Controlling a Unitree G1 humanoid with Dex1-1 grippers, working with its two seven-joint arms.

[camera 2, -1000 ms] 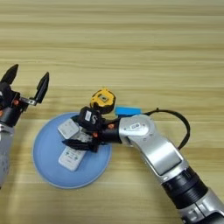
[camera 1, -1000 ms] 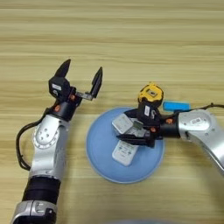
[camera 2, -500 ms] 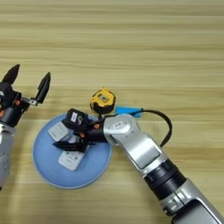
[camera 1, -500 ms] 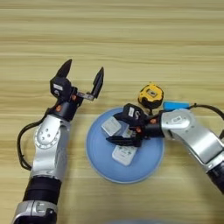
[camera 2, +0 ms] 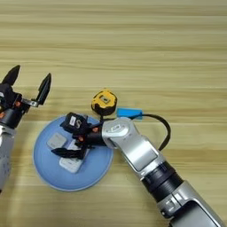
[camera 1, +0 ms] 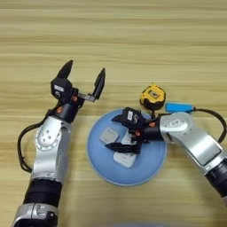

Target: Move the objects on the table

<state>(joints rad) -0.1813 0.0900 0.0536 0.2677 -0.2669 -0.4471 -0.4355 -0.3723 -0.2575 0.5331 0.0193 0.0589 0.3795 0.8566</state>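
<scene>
Nearest you, the plate (camera 1: 150, 170) holds the remote (camera 1: 127, 156) and, just left of it, the block (camera 1: 108, 135). Your right gripper (camera 1: 119, 133) hangs over the remote with fingers spread, one of them across it. Your left gripper (camera 1: 84, 76) is off the plate's upper left, fingers wide apart, empty. Beyond the plate lie the tape measure (camera 1: 152, 96) and the bar (camera 1: 179, 107).
</scene>
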